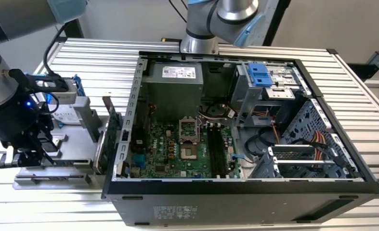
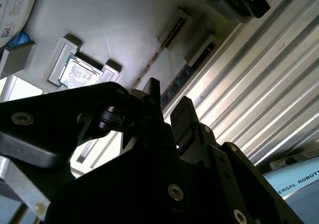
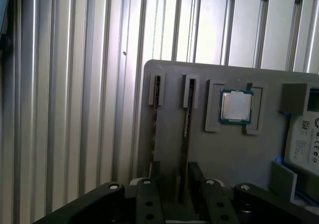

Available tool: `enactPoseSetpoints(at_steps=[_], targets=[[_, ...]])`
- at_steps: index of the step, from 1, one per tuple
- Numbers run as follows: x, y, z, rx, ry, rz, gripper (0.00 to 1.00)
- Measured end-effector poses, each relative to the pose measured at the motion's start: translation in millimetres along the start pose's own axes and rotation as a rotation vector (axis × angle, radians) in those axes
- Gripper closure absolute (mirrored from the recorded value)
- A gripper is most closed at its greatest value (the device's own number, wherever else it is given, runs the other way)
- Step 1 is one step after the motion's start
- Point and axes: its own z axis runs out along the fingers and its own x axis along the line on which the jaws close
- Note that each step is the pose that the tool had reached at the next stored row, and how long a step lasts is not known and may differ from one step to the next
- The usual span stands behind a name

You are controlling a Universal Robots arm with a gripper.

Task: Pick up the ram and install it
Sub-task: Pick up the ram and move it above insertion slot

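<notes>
Two narrow slots were seen in the grey holder (image 3: 169,84) on the ribbed surface (image 3: 75,109), and the ram (image 3: 185,129) stood on edge in the slot nearer the processor (image 3: 236,106). The gripper (image 3: 177,174) was poised over it, jaws apart, one to each side of the stick, neither judged to be pressing. The ram was reckoned light, stiff and thin, yet fragile at its chips and contacts — best gripped squarely across its flat faces, near mid-length.
</notes>
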Motion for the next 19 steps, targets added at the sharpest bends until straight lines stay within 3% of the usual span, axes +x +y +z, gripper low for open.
enactPoseSetpoints(at_steps=[19], targets=[[0.1,0.2,5.4,-0.0002,0.0001,0.0,0.0]])
